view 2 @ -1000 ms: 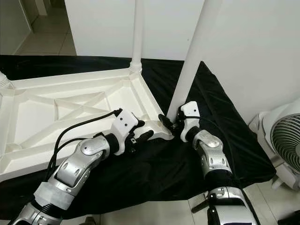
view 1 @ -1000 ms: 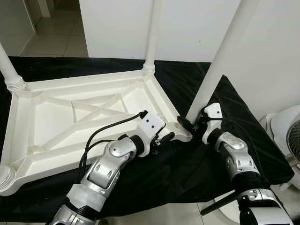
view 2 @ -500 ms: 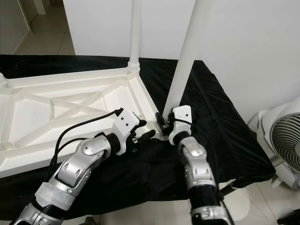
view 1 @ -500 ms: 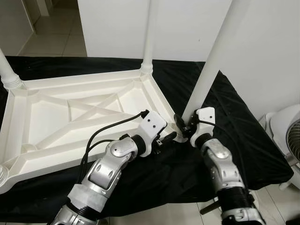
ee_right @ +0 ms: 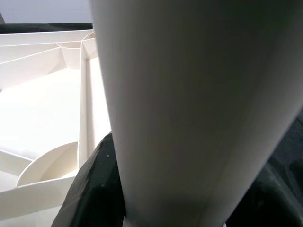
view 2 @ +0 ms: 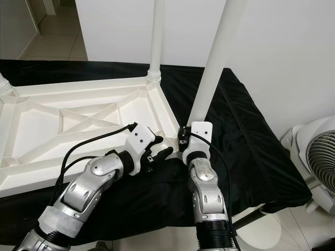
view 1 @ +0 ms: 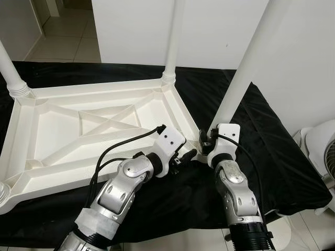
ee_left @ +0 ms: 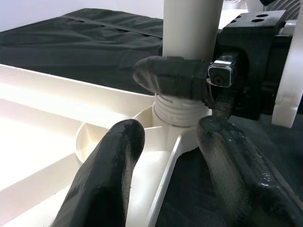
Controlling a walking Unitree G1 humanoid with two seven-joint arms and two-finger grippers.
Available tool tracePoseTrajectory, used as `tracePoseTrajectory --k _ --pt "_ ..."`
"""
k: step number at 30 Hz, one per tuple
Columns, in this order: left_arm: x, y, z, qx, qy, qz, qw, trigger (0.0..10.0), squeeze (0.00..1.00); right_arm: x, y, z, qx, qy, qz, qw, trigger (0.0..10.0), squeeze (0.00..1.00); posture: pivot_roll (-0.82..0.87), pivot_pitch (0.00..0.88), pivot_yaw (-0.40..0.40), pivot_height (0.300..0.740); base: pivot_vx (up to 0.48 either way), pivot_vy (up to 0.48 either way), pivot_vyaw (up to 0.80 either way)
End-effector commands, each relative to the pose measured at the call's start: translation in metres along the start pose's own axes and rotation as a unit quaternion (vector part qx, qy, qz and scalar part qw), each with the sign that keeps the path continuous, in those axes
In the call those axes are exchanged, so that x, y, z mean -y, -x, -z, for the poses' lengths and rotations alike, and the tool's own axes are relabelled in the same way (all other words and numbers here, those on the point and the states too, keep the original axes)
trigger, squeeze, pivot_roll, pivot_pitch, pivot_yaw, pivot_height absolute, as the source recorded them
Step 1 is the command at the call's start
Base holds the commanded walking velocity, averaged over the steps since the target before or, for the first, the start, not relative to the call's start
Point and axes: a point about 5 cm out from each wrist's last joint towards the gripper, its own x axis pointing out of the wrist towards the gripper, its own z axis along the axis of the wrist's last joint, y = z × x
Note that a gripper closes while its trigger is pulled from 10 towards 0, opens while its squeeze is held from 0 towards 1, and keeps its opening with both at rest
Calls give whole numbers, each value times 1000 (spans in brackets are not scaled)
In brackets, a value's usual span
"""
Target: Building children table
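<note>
A white plastic children's table [view 1: 57, 130] lies upside down on a black cloth [view 1: 282, 157]. At its near right corner a white leg [view 1: 246, 68] rises at a slant, its threaded base [ee_left: 182, 111] sitting in the corner socket. My right gripper [view 1: 209, 140] is shut on the bottom of this leg, with black fingers [ee_right: 94, 189] on either side of it. My left gripper [view 1: 184, 154] is just left of that corner, open, and its two fingers [ee_left: 109, 175] straddle the table's rim close to the socket.
Another leg [view 1: 171, 42] stands at the far right corner, one more [view 1: 13, 78] at the far left. A white wall [view 1: 131, 26] runs behind the table. A white fan [view 2: 316, 162] stands on the tiled floor at the right.
My right forearm has swung from the right side round to straight in front of the leg, the gripper staying at the leg's base. The left gripper has hardly moved.
</note>
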Motion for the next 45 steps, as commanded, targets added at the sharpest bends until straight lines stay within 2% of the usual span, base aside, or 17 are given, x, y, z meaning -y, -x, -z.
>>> tracePoseTrajectory --k 1,2,7,13,15,16,17,18,20,22,25,27,37,38,39,41,45 --pt "4 -1 -1 0 0 17 1000 10000 0 4 2 7 -18 12 14 1000 10000 263 103 0 -77 740 0 0 0" --pt "4 -1 -2 1 -1 17 1000 10000 0 5 0 5 -15 9 9 1000 10000 1000 100 0 -79 740 0 0 0" --pt "2 -2 -3 4 0 15 1000 10000 0 8 -4 0 -2 8 -6 1000 10000 1000 91 0 -79 740 0 0 0" --pt "4 -3 -4 5 -3 23 1000 10000 0 13 -10 -4 2 16 -123 992 10000 1000 82 0 -70 740 0 0 0" --pt "4 -3 -4 5 -3 23 1000 10000 0 13 -10 -4 2 16 -123 992 10000 1000 82 0 -70 740 0 0 0" --pt "4 -3 -4 5 -3 24 1000 10000 0 13 -10 -4 0 15 -144 990 10000 1000 82 0 -70 740 0 0 0" --pt "4 -3 -4 5 -3 25 1000 10000 0 12 -9 -4 1 15 -179 984 10000 0 83 0 -65 740 0 0 0" --pt "4 -3 -4 5 -3 25 1000 10000 0 12 -9 -4 1 15 -179 984 10000 0 83 0 -65 740 0 0 0" --pt "4 -3 -4 4 -3 26 1000 10000 0 11 -9 -4 6 28 -216 976 10000 0 84 0 -64 740 0 0 0" --pt "4 -3 -4 3 -4 28 1000 10000 0 12 -9 -4 12 54 -267 962 10000 0 86 0 -59 740 0 0 0" --pt "4 -3 -4 3 -4 29 1000 10000 0 14 -10 -4 12 64 -292 954 10000 0 86 0 -59 740 0 0 0" --pt "4 -1 -5 2 -6 31 999 10000 0 17 -15 -4 16 73 -326 942 10000 0 106 0 -55 740 0 0 0" --pt "5 2 -3 -3 -9 37 999 10000 0 22 -26 0 7 92 -365 926 10000 0 125 0 -64 740 0 0 0" --pt "6 2 -3 -4 -9 38 999 10000 0 24 -26 1 3 93 -367 926 3804 0 126 0 -65 740 0 0 0" --pt "6 2 -3 -4 -10 39 999 10000 0 25 -27 3 -2 93 -367 926 2745 0 126 0 -65 740 0 0 0" --pt "6 2 -3 -4 -10 39 999 10000 0 28 -28 5 -7 96 -367 925 0 0 128 0 -66 740 0 0 0" --pt "7 2 -2 -4 -10 42 999 10000 0 32 -27 10 -10 100 -374 922 0 0 126 0 -68 740 0 0 0"
